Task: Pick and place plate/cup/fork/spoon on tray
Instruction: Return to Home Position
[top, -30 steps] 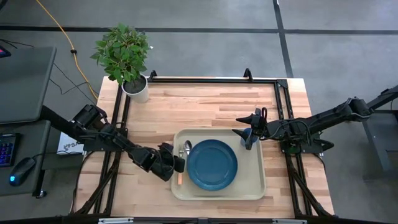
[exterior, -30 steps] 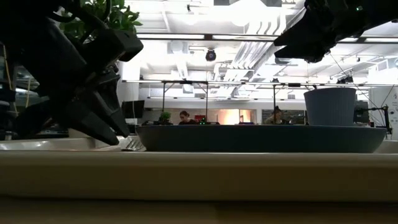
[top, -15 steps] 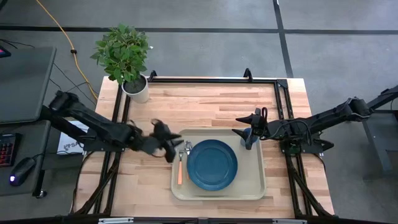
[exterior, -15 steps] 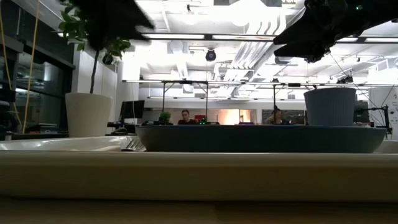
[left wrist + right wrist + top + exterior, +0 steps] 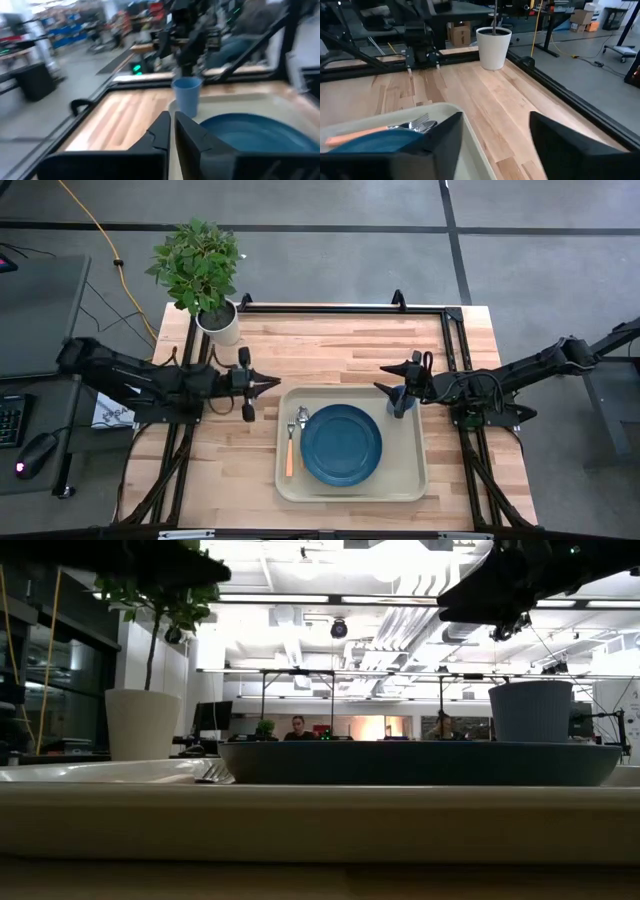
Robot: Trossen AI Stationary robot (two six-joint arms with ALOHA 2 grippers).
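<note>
Left gripper (image 5: 262,385) has pulled back off the tray (image 5: 412,480) since the earlier frames and now sits over bare counter (image 5: 340,345) just beside the tray's left rim, fingers (image 5: 161,131) pressed together, holding nothing.

Nearest the front edge: tray, lying flat on the counter. On it, plate (image 5: 341,444) at centre. Fork (image 5: 291,448) and spoon (image 5: 301,418) lie between the plate and the tray's left rim, orange handles toward the front; the two overlap or touch at the metal ends, overhead view too coarse to say which.

Farther back, cup (image 5: 397,402) stands upright in the tray's back right corner, just beside the plate. Right gripper (image 5: 395,391) hangs directly above the cup; fingers (image 5: 563,145) spread wide, and in the low view clear of the cup's rim, gripping nothing.

Farthest: white plant pot (image 5: 219,321) with leafy plant at the counter's back left corner.
</note>
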